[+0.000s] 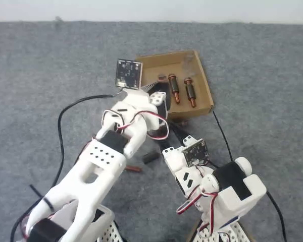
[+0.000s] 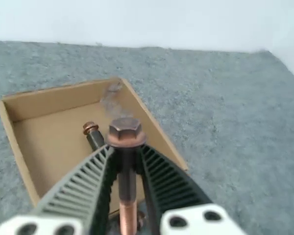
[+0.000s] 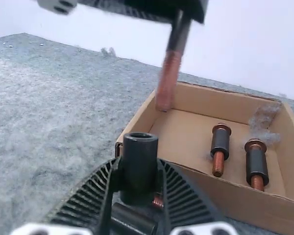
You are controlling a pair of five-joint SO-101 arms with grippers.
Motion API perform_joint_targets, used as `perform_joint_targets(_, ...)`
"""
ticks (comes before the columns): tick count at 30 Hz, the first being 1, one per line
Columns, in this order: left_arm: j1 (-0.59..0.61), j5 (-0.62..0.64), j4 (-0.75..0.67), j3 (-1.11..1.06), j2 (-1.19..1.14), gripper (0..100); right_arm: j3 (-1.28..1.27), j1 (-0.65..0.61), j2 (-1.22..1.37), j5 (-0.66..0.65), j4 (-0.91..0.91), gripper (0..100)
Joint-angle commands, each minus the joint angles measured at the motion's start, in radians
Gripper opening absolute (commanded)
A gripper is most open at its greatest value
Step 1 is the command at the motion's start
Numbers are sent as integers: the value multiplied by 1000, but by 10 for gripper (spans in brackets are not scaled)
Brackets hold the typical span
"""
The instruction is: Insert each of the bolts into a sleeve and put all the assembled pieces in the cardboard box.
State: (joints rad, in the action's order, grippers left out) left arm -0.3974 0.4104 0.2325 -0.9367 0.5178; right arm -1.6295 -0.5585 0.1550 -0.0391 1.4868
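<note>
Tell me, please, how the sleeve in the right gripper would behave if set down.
The sleeve looks like rigid metal, so probably stiff and heavy for its size. Being round, it would likely roll on its side, though the fuzzy grey table cover may slow it.

One cardboard box [image 1: 206, 85], upper centre of the high view. Two assembled pieces in it, each a bolt in a sleeve: the left piece [image 1: 174, 89] and the right piece [image 1: 191, 94]. Three separate bolts: a gripped bolt [image 2: 125, 142] in the left end effector [image 2: 126, 161], and two loose bolts [image 1: 134, 169] on the bench [image 1: 40, 75], one lower centre and one by the box. Three bare sleeves: a gripped sleeve [image 3: 138, 156] in the right end effector [image 3: 138, 171], and two loose sleeves [image 1: 151, 157] on the bench. Two arms, two end effectors.
</note>
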Motion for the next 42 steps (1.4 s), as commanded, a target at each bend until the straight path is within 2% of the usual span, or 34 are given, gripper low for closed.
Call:
perform_joint_targets(1,-2,12,-38,10,71,12,25,-2,-47,-17,1,7)
perform_joint_targets(16,-2,8,-40,-42,72,12,29,30,-53,-11,2,7)
perform_joint_targets(25,-18,12,-43,-128,209,12,28,35,-58,-11,2,7)
perform_joint_targets(35,-20,12,-43,-147,215,11,25,36,-58,-11,2,7)
perform_joint_targets(42,-21,9,-218,-220,213,11,8,36,-58,-11,47,7)
